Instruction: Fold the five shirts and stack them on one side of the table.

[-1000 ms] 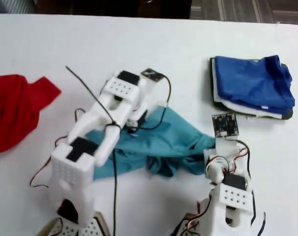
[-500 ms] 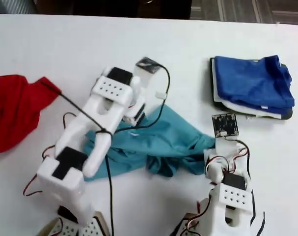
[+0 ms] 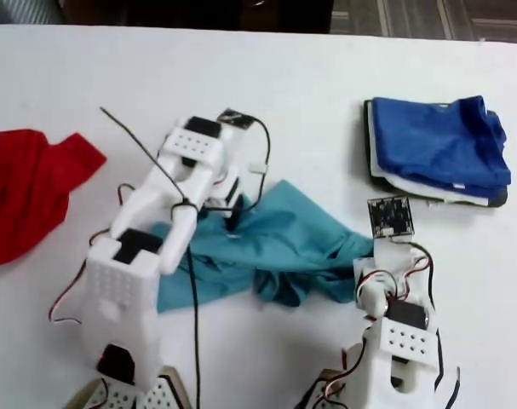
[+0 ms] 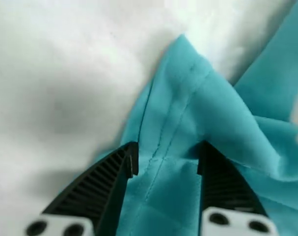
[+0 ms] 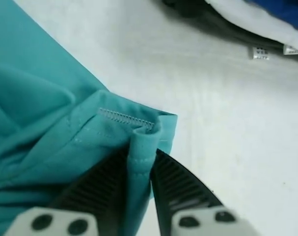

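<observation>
left claw point(image 4: 167, 158) astride teal shirt point(image 4: 188, 98), arm point(image 3: 152, 226) outstretched

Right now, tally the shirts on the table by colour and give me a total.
red shirt: 1
teal shirt: 1
blue shirt: 1
white shirt: 1
black shirt: 1
Total: 5
</observation>
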